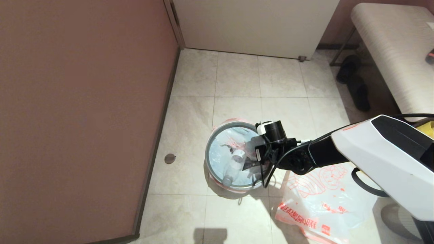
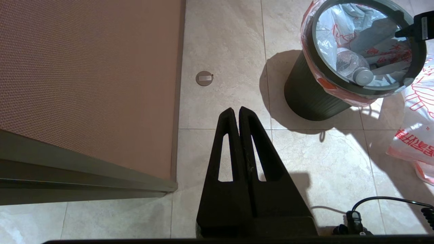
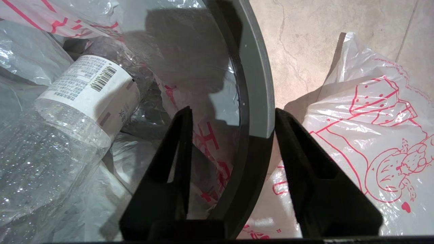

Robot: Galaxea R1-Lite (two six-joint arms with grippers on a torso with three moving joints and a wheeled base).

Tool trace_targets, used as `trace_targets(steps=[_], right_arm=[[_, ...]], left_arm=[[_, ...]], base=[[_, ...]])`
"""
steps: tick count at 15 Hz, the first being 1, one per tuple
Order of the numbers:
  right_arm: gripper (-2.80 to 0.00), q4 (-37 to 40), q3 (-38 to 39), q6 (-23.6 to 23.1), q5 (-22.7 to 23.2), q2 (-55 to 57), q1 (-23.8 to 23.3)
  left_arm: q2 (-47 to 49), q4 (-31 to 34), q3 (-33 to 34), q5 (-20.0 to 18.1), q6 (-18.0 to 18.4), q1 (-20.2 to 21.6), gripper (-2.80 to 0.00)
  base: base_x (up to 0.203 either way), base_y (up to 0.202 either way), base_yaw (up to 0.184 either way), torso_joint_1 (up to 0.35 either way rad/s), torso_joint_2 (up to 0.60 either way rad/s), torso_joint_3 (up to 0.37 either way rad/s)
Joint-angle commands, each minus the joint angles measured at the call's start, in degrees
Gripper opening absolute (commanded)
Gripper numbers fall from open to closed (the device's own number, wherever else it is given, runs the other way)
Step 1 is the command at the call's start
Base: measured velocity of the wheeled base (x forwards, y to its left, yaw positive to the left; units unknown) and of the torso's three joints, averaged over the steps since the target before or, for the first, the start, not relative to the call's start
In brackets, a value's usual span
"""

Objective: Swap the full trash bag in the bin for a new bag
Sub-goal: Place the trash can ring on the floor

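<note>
The bin [image 1: 207, 152] is a small black wastebasket with a grey ring rim [image 3: 261, 84], standing on the tiled floor. Inside it the full trash bag [image 1: 220, 152] holds a clear bottle [image 3: 88, 91], and its pink-red edge folds over the rim [image 2: 325, 84]. My right gripper [image 3: 233, 111] is open and straddles the rim on the bin's right side, one finger inside and one outside. The new bag [image 1: 325, 200], white with an orange-red cartoon, lies flat on the floor just right of the bin. My left gripper [image 2: 236, 110] hangs shut and empty over the floor, left of the bin [image 2: 305, 98].
A brown wall [image 1: 84, 101] runs along the left, with a round floor drain [image 1: 170, 158] near its base. A white door [image 1: 254, 23] closes the far side. A padded bench [image 1: 393, 51] with dark shoes [image 1: 356, 84] under it stands at the far right.
</note>
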Motion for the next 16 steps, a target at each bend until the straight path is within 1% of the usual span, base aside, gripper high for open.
trace_targets(steps=[1,7,13,16], right_arm=[[-2.8,-0.13,0.01,0.05,-0.15,0.44,-0.03],[-2.8,0.02,0.17,-0.12,-0.18,-0.99,-0.12],[-2.8,1.57,1.89,-0.12,-0.09,-6.54,0.34],[-2.8,3.24,3.61,0.09,-0.01,-9.79,1.96]], left_arm=[[-0.02,0.0,0.0,0.0,-0.04,0.0,-2.8],[-0.02,0.0,0.0,0.0,-0.04,0.0,-2.8],[-0.02,0.0,0.0,0.0,-0.04,0.0,-2.8],[-0.02,0.0,0.0,0.0,-0.04,0.0,-2.8]], base=[[0.0,0.0,0.0,0.0,0.0,0.0],[0.0,0.0,0.0,0.0,0.0,0.0],[0.0,0.0,0.0,0.0,0.0,0.0],[0.0,0.0,0.0,0.0,0.0,0.0]])
